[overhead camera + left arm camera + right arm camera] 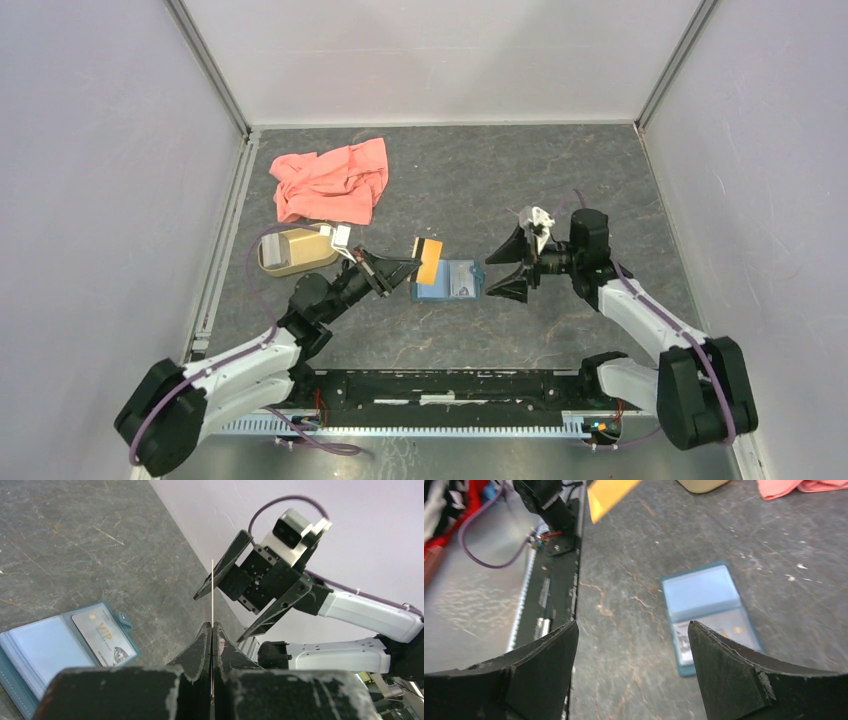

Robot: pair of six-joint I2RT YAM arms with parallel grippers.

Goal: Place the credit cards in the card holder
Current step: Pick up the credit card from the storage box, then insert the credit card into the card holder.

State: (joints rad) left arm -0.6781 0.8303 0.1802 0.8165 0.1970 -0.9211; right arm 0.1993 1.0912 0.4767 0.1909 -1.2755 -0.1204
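A: Where is the gold card (428, 261) in relation to the card holder (452, 281)?

B: It is up off the bench (560, 170), pinched in the left hand (403, 268), whose fingers are closed tight on one end. From above it hangs over the holder's left edge, so the holder lies just right of that hand and below the card

A: And how does the holder lie?

B: Spread open and flat, with its long axis running left to right, roughly on the line between the two hands. A pale card (102, 637) already sits in the right half. The left half shows only light blue lining, so I judge the gold one belongs there

A: How is the card turned?

B: Roughly flat, not on edge. The left wrist view sees it as a thin line sticking straight out from the fingers. I reckon it has to tip down and slide along the holder's long axis, though I cannot tell which way the pockets open

A: The right hand (497, 272)?

B: Spread wide and holding nothing, just beside the holder's right edge without touching it, its opening facing left. Both hands are about equally near. The left has the card, so the right looks placed to take it

A: Anything else about?

B: A pink cloth (330, 182) far-left and a tan dish (293, 250) left, both away from the holder
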